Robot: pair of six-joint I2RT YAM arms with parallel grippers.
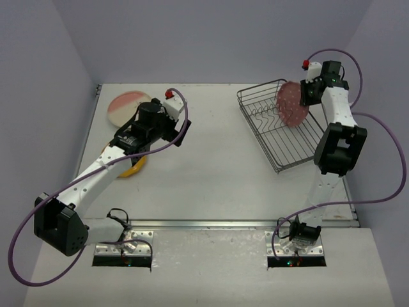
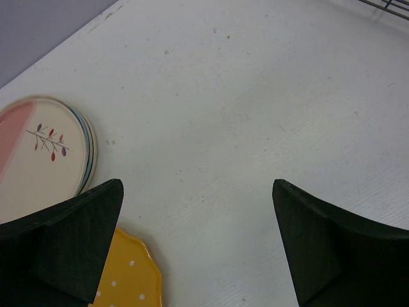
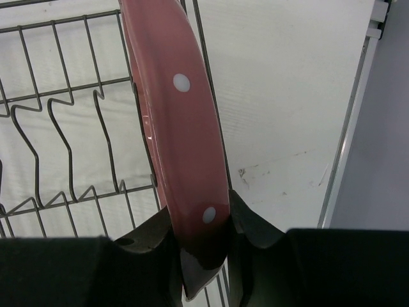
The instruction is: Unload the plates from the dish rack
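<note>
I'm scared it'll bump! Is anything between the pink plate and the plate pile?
Yes: around the pink plate, the wire wall of the dish rack; then the open left hand by the plate pile.

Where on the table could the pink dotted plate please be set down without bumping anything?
Bare table runs down the middle, between the left gripper and the dish rack, and along the near edge. Crowded: the far-left, with the cream plates, yellow plate and left arm.

robot lab test cell, bare white table [image 1: 211, 166], plain pale walls [image 1: 192, 38], left arm [image 1: 96, 174] and right arm [image 1: 335, 150] bolted on, purple cables [image 1: 383, 173]
</note>
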